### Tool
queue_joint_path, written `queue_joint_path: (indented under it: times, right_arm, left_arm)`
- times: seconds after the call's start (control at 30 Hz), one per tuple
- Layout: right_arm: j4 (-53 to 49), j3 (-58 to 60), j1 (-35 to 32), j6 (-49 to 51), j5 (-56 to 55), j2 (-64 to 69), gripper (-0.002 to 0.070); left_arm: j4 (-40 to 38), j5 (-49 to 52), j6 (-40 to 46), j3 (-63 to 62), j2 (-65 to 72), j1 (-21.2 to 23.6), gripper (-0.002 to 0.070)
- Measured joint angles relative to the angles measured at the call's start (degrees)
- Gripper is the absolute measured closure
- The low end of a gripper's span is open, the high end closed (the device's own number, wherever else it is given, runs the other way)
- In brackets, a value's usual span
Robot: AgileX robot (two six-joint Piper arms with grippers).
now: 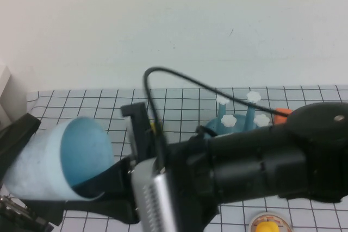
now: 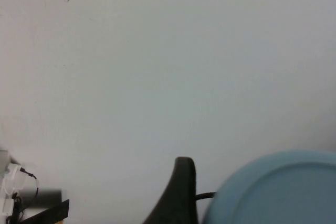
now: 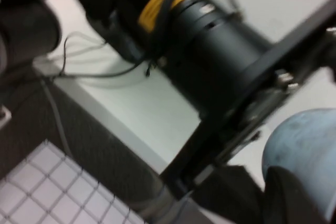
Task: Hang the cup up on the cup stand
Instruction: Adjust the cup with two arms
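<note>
The cup (image 1: 65,158), a light blue tumbler, lies on its side in the air at the near left, its mouth facing right. My left gripper (image 1: 26,172) stands open around the cup's closed end, one black finger (image 2: 181,192) apart from the cup's base (image 2: 273,192). My right gripper (image 1: 97,185) reaches in from the right and is shut on the cup's rim wall. In the right wrist view, its dark fingers (image 3: 291,200) lie over the cup (image 3: 304,145). The cup stand (image 1: 239,120), blue pegs with white flower caps, is behind the right arm, its base mostly hidden.
A gridded mat (image 1: 185,107) covers the table. An orange object (image 1: 281,115) lies right of the stand. A yellow piece on a white disc (image 1: 266,225) sits at the near edge. A black cable (image 1: 179,77) arcs above the stand. A white box (image 1: 5,93) stands at the left edge.
</note>
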Motion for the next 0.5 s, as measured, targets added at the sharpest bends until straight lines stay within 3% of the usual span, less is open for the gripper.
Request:
queue_joint_path:
  times: [0.17, 0.27, 0.5]
  right_arm:
    - [0.0, -0.3, 1.5, -2.7, -3.9, 1.1, 0.0649]
    - [0.0, -0.4, 1.6, -3.2, -4.2, 1.2, 0.0649]
    - [0.0, -0.4, 1.6, -5.4, -4.7, 1.3, 0.0630]
  left_arm:
    - [0.0, 0.6, 1.9, 0.1, 0.3, 0.0, 0.0039]
    - [-0.1, 0.8, 2.8, 0.1, 0.4, 0.0, 0.0095]
    - [-1.0, 0.8, 7.7, 0.1, 0.4, 0.0, 0.0099]
